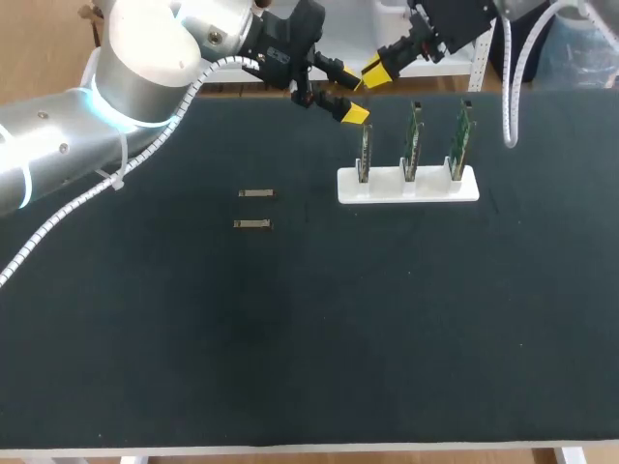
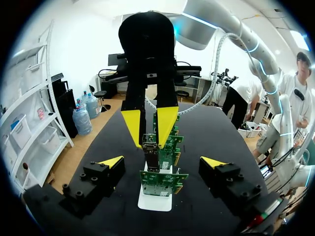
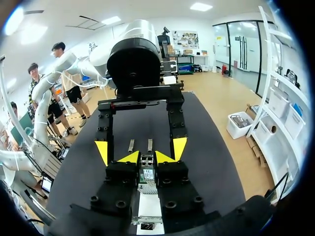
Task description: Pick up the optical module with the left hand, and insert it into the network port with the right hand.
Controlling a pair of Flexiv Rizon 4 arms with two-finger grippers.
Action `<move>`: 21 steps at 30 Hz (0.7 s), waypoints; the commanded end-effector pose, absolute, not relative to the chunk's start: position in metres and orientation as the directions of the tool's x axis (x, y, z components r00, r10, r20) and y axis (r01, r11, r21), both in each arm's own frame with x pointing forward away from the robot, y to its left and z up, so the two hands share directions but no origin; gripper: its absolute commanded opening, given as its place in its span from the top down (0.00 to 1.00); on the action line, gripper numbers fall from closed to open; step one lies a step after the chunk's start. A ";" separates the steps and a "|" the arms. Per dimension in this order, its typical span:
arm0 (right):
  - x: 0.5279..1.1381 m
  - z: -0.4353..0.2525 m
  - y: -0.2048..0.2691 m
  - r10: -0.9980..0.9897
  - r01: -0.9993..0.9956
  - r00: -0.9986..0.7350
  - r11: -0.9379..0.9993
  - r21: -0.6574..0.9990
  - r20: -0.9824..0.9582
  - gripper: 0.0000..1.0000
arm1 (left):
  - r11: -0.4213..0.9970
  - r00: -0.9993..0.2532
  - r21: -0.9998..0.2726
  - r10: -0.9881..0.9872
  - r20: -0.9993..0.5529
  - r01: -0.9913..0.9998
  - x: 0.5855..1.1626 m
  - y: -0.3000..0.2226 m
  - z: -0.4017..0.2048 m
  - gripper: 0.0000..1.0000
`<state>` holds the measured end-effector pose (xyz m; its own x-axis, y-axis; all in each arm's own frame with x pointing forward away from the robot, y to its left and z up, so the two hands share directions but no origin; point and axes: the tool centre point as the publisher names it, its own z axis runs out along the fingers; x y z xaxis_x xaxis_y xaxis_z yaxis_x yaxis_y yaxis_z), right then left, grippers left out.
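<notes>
The left gripper sits at the far edge of the table, near one end of the white holder that carries three upright green boards. Its fingers are spread wide and grasp nothing. The left wrist view confirms this: its yellow tips stand well apart, one on either side of the row of boards. The right gripper comes in from the far right corner and faces the left one.

The head view does not show what the right gripper carries. The left wrist view does: its fingers are clenched on a small module, held upright over the boards with its lower end at a board's top edge. Which board it meets, and whether it is pushed home, cannot be told. The right wrist view shows that gripper's two tips close together, with the boards directly beneath.

Two spare modules lie flat on the table, side by side and well apart from the holder; the left wrist view does not show them
</notes>
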<state>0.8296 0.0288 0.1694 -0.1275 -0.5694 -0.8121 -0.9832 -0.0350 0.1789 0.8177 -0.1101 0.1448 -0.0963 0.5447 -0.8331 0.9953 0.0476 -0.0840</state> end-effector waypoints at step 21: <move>0.835 0.163 0.029 -0.580 -0.881 -0.135 -0.301 0.365 -0.804 1.00 | 0.048 -0.095 -0.082 0.545 -0.833 0.995 0.817 -0.110 0.145 0.00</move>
